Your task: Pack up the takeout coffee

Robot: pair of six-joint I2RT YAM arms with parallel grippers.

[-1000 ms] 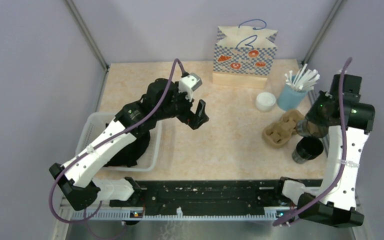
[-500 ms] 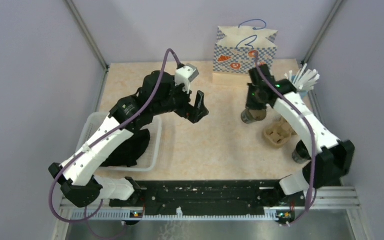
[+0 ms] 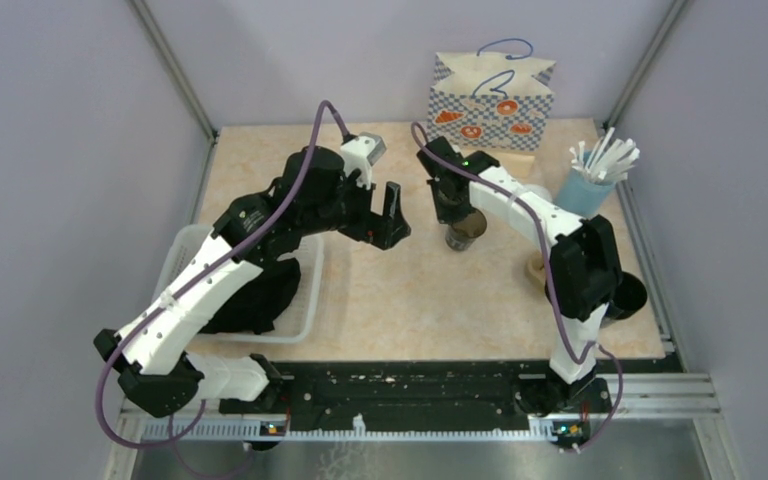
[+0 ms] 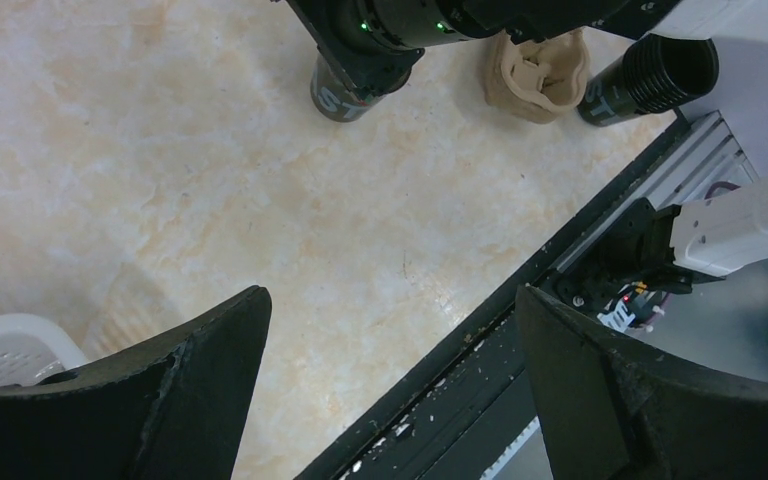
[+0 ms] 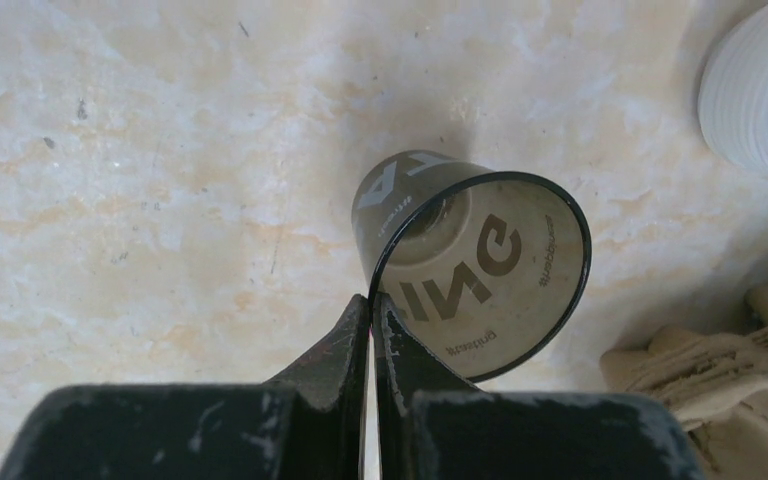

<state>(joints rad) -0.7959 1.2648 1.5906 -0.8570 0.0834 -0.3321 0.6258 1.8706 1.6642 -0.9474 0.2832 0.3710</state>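
Observation:
One small takeout coffee cup (image 3: 466,231) has dark grey sides with pale lettering and an open mouth inside a thin black rim. It stands at or just above the table's middle, also in the left wrist view (image 4: 338,98). My right gripper (image 3: 452,212) is shut on its rim (image 5: 372,305), one finger on each side of the cup (image 5: 470,270) wall. A stack of cups like it is in view. My left gripper (image 3: 392,214) is open and empty (image 4: 390,300), a little left of the cup.
The paper bag (image 3: 490,102) stands at the back. A blue holder of straws (image 3: 588,187), a white lid (image 5: 760,90), a cardboard cup carrier (image 4: 538,70) and a stack of dark lidless cups (image 4: 650,75) are at the right. A white basket (image 3: 185,250) with black cloth is at the left.
My right arm has carried the cup from the right side, past the carrier, to the table's middle. My left gripper has shifted slightly left and stayed open.

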